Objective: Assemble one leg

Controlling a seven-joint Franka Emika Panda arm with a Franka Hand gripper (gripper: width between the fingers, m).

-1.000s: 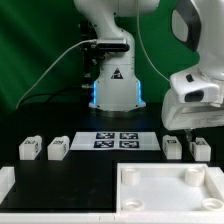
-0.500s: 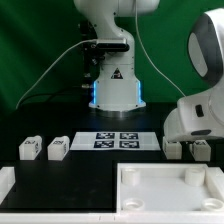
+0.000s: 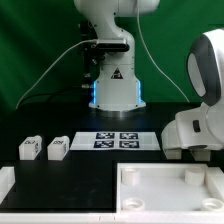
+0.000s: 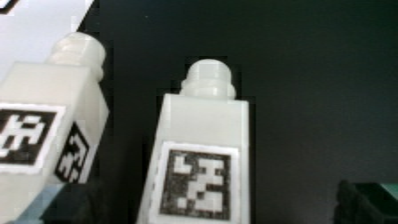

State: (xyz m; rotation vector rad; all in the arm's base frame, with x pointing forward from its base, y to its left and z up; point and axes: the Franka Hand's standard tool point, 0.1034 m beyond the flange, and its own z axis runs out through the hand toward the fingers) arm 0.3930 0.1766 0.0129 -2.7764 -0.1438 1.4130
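Two white legs with tag markers lie side by side in the wrist view: one leg (image 4: 199, 140) is centred between my fingers and its neighbour (image 4: 54, 120) lies beside it. My gripper (image 4: 205, 214) is open, with a dark finger (image 4: 372, 198) showing on each side of the centred leg and a gap between them. In the exterior view my gripper (image 3: 193, 152) is low over the table at the right and hides these two legs. Two more legs (image 3: 29, 148) (image 3: 57, 148) lie at the left.
The marker board (image 3: 115, 140) lies in the middle in front of the robot base. The large flat white panel (image 3: 165, 186) with corner holes lies at the front right. A white part (image 3: 5, 186) sits at the front left edge.
My hand has come down at the exterior view's right onto the right pair of legs, which it now covers. The other parts have not moved.
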